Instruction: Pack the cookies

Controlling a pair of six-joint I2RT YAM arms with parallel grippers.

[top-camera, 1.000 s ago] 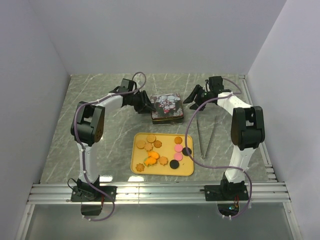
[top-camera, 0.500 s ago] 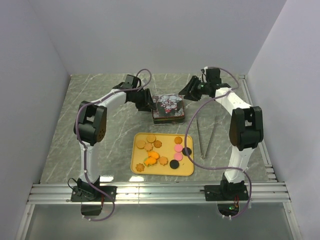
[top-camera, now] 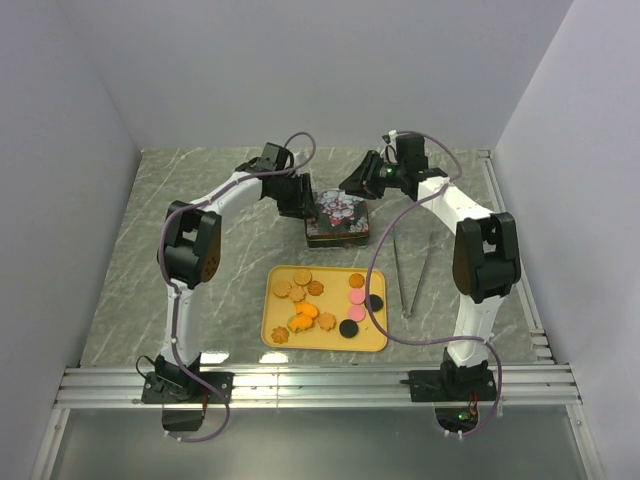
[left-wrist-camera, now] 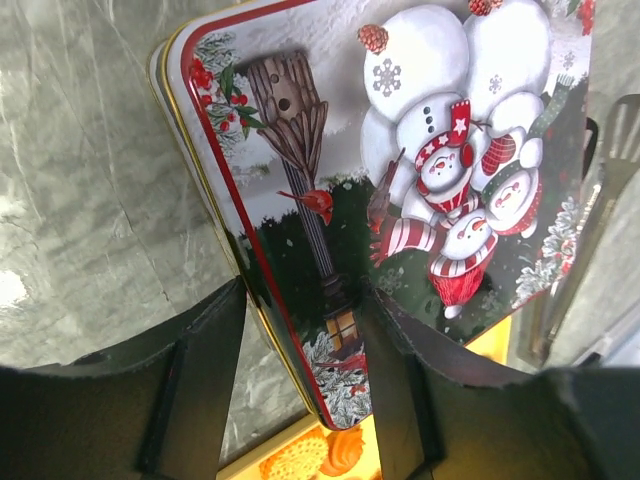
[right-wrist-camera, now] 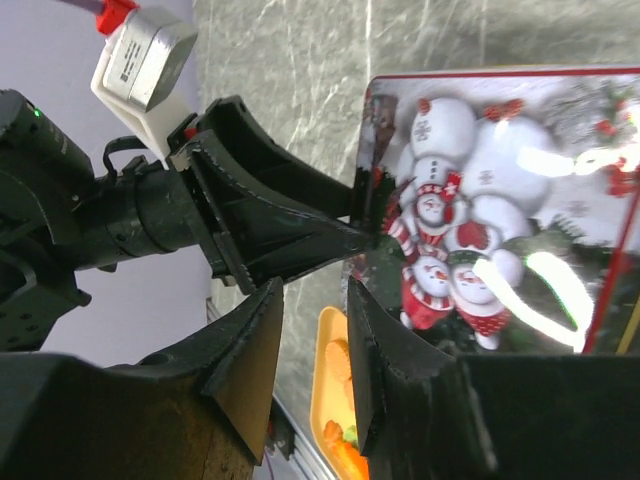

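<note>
The cookies (top-camera: 318, 300) lie loose on a yellow tray (top-camera: 375, 342), in brown, orange, pink and black. Behind the tray stands a closed tin with a snowman lid (top-camera: 340, 215). My left gripper (top-camera: 304, 204) is open at the tin's left edge. In the left wrist view the gripper (left-wrist-camera: 302, 295) straddles the tin's rim (left-wrist-camera: 450, 150), with orange cookies (left-wrist-camera: 300, 460) below. My right gripper (top-camera: 351, 187) is open and empty above the tin's back edge. In the right wrist view the gripper (right-wrist-camera: 313, 290) has the tin (right-wrist-camera: 480, 200) to its right and cookies (right-wrist-camera: 340, 370) beyond.
Metal tongs (top-camera: 412, 270) lie on the marble table right of the tray. White walls close in the back and both sides. A metal rail runs along the near edge by the arm bases.
Both grippers are at the tin: the left one stayed at its left edge, the right one moved left to its back edge. The tin and tray stayed put.
</note>
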